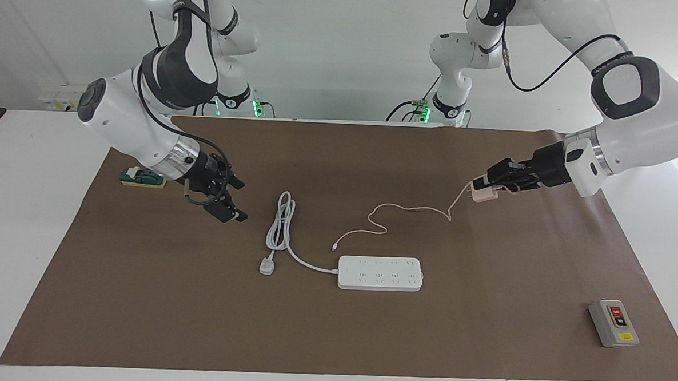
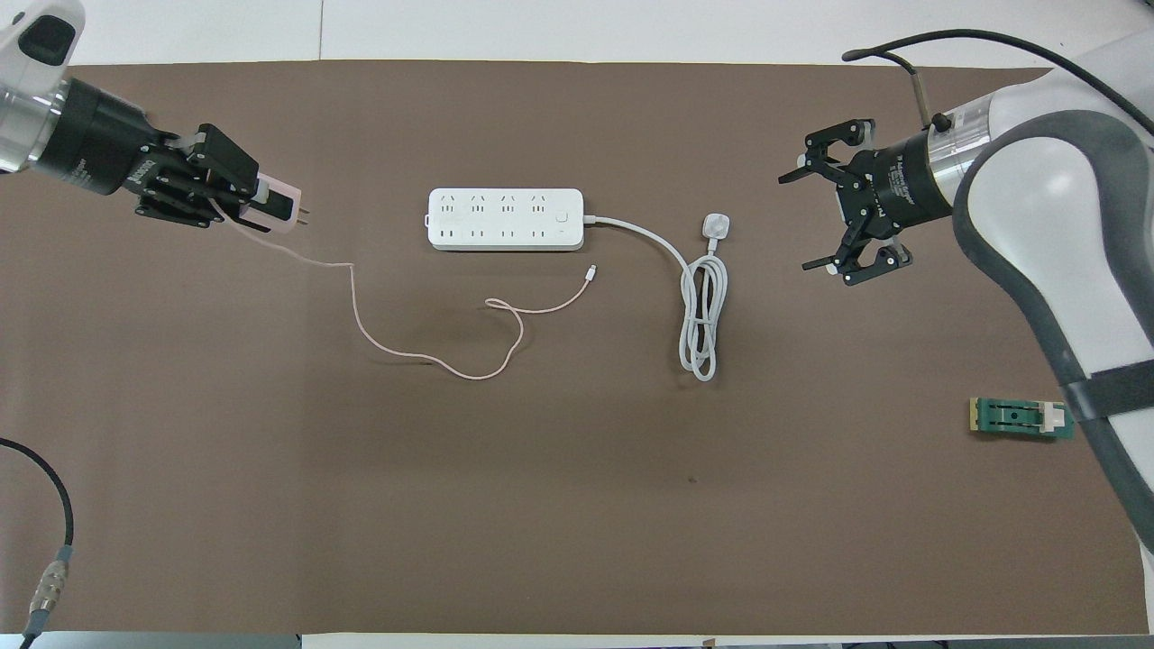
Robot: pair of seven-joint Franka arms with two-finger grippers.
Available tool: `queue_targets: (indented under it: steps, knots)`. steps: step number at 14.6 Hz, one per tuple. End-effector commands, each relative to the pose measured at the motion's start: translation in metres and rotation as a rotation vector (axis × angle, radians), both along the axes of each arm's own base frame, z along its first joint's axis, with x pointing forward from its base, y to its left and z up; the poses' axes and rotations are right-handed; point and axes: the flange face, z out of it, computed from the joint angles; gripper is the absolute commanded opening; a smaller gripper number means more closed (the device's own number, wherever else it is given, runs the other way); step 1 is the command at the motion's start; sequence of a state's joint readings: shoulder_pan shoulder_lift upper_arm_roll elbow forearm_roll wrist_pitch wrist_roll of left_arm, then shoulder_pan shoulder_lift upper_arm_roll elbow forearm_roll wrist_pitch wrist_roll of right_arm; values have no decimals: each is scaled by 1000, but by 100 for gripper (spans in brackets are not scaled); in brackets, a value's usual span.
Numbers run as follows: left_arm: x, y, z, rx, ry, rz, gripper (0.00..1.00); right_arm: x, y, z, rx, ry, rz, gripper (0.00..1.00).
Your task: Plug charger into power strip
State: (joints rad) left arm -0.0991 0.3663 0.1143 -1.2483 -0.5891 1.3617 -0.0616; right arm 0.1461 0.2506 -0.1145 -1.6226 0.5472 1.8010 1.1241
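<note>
the left hand [image 1: 484, 188] is pinching the charger [image 1: 482, 193] by its pale pink body, held in the air over the brown mat toward the left arm's end of the table, with the prongs pointing back toward the power strip [image 1: 380, 273]. the cube looks light and rigid with smooth sides, so a firm squeeze across two flat faces, leaving the prong face clear, seems the right hold, and that is roughly how it sits now. its thin pink cable [image 2: 424, 356] is soft and limp; it droops from the charger to the mat and trails in loops to end in a small connector just beside the power strip, on the strip's robot side, so it will likely drag along and could snag. the power strip lies flat near the middle of the mat, sockets up, and being light may slide under a push. its thick white cord [image 1: 283, 228] and three-pin plug [image 1: 266, 266] lie toward the right arm's end. the right hand [image 1: 224, 200] hangs spread and empty over the mat further that way, drawing away toward the right arm's end. there is open mat all round the power strip.
</note>
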Motion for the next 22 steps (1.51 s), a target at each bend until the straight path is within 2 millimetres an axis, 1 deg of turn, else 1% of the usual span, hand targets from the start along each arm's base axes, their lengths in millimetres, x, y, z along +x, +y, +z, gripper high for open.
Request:
queue_targets:
  steps: [1, 2, 5, 8, 9, 10, 11, 12, 14, 16, 17, 19, 21, 22]
  knots:
    - [-15, 16, 29, 163, -23, -11, 0, -12, -28, 9, -59, -45, 175, 100]
    - [-16, 23, 27, 188, -15, -15, 0, -16, -31, 11, -88, -62, 256, 100]
    - [-9, 30, 25, 258, -55, 18, 0, -26, -44, 23, -145, -112, 440, 100]
    - [-5, 25, 28, 306, -87, 45, 0, -35, -58, 36, -186, -162, 615, 100]
    - [-5, 16, 28, 312, -88, 34, 0, -38, -62, 39, -199, -176, 684, 100]
    - [-6, 10, 26, 353, -74, 56, 0, -40, -67, 43, -217, -196, 751, 100]
    - [-6, 12, 23, 412, -38, 139, 0, -43, -73, 51, -239, -220, 817, 100]
    - [-7, 11, 21, 435, -4, 196, 0, -46, -77, 55, -255, -235, 891, 100]
    - [-10, 8, 19, 430, 0, 141, 0, -54, -85, 72, -298, -275, 1032, 100]
    - [-12, 10, 23, 428, -7, 134, 0, -61, -91, 90, -319, -321, 1135, 100]
    - [-12, 13, 25, 429, -8, 151, 0, -67, -96, 102, -335, -344, 1176, 100]
    - [-5, 13, 26, 447, -50, 181, 0, -78, -98, 121, -364, -373, 1243, 100]
    - [-4, -3, 26, 510, -49, 268, 0, -86, -98, 134, -400, -378, 1279, 100]
    - [-2, -21, 21, 524, -36, 310, 0, -94, -95, 141, -391, -365, 1288, 100]
